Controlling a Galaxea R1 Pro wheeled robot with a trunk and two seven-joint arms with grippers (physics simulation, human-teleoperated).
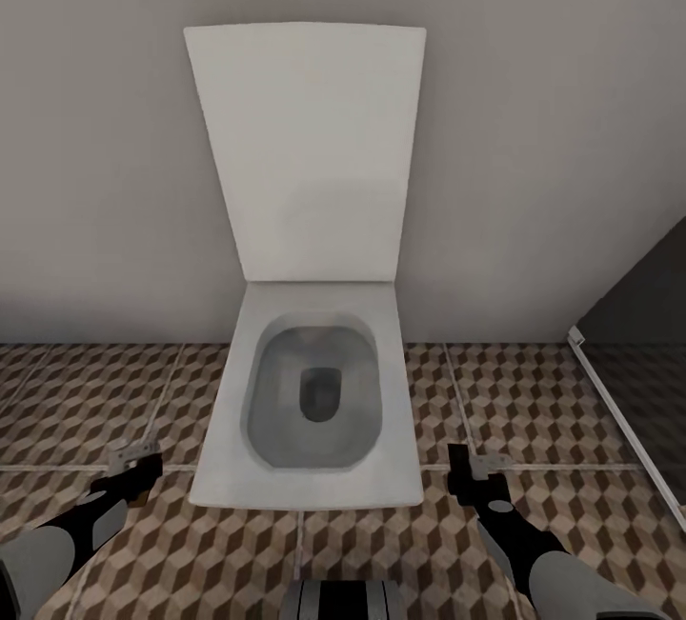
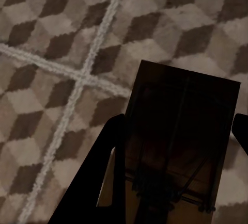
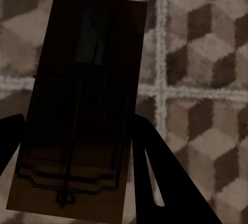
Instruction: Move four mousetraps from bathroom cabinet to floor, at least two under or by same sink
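Mousetraps, flat dark wooden boards with wire, one in each gripper, carried over the cube-patterned tile floor point(image 1: 534, 391).

The left gripper point(image 2: 175, 131) pinches one trap point(image 2: 181, 131), the right gripper point(image 3: 77, 126) the other point(image 3: 82, 105). Ahead stands a white square toilet point(image 1: 310, 391), lid up; best to turn toward the sink, then lower both flat.

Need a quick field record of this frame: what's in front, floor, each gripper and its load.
facing: white toilet, lid up against the grey wall
floor: cube-pattern tiles, pale grout
left gripper: jaws closed on a mousetrap, held over the tiles
right gripper: jaws closed on a second mousetrap, also over the tiles
right edge: dark panel with pale frame
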